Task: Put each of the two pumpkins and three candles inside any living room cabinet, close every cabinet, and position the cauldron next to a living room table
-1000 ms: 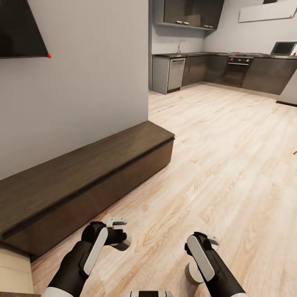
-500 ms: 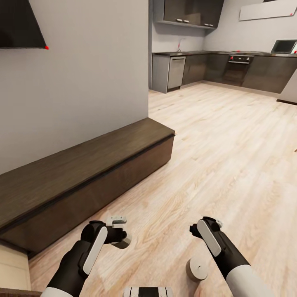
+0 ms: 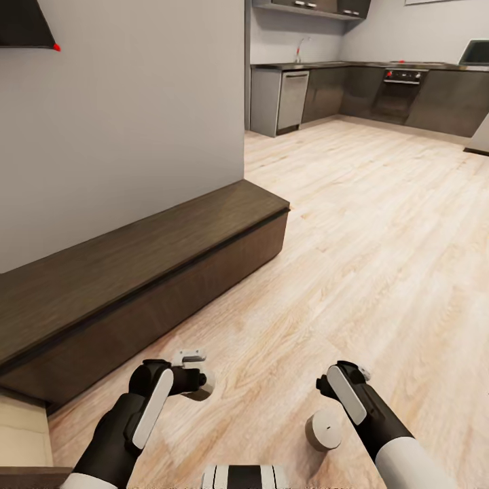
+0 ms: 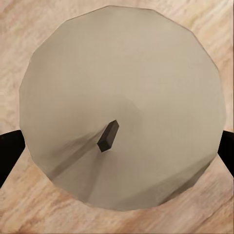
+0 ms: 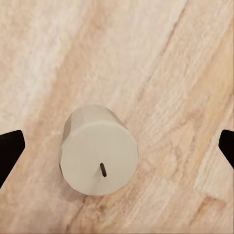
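My left gripper (image 3: 197, 382) is shut on a stubby tan candle (image 3: 206, 386), held low over the wooden floor in front of the long dark-brown cabinet (image 3: 136, 272). In the left wrist view that candle (image 4: 122, 112) sits large between the dark fingertips (image 4: 9, 151). A second candle (image 3: 324, 429) stands upright on the floor just below my right gripper (image 3: 337, 392). That gripper is open: its fingertips (image 5: 9, 148) stand wide apart above the candle (image 5: 100, 151), not touching it. The cabinet's drawer front looks closed.
A grey wall (image 3: 136, 122) rises behind the cabinet, with a dark screen corner (image 3: 24, 24) on it. Dark grey kitchen units (image 3: 380, 95) line the far back. Light wood floor (image 3: 380, 238) stretches to the right. A pale block (image 3: 24, 435) sits by the cabinet's near end.
My right gripper has let go of its candle and moved up and to the right of it; the candle now stands free on the floor. The camera tilted down. Left gripper still holds its candle.
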Tool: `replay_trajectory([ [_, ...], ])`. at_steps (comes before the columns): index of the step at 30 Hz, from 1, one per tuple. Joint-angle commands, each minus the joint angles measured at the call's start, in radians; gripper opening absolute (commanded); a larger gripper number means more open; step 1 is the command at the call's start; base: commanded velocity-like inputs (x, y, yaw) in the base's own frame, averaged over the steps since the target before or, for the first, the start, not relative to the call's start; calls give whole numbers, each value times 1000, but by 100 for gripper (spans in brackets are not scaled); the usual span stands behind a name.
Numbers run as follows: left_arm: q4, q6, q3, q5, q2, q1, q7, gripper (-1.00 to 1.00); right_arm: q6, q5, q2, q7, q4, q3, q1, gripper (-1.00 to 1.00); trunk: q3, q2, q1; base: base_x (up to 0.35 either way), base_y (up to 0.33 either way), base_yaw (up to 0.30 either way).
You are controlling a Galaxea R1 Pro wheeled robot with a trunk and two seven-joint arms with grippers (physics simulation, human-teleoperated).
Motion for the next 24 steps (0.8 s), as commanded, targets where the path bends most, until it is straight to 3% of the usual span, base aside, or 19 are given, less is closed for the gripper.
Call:
replay_trajectory([
  [1, -14, 4, 1, 13, -2, 0, 10, -100, 3, -11, 0, -10, -2, 5, -1, 100, -5, -1, 0, 0, 0, 0],
  [6, -61, 6, 4, 13, 2, 0, 10, -100, 4, -12, 11, -9, -2, 15, -1, 100, -24, -2, 2, 0, 0, 0],
  [12, -101, 7, 56, 17, 3, 0, 10, -100, -1, -10, 15, 36, -2, 22, -1, 100, -47, -3, 5, 0, 0, 0],
  [24, -108, 7, 63, 19, 4, 0, 10, -100, -13, -5, 15, 47, 0, 23, -1, 100, -94, -6, 11, 0, 0, 0],
])
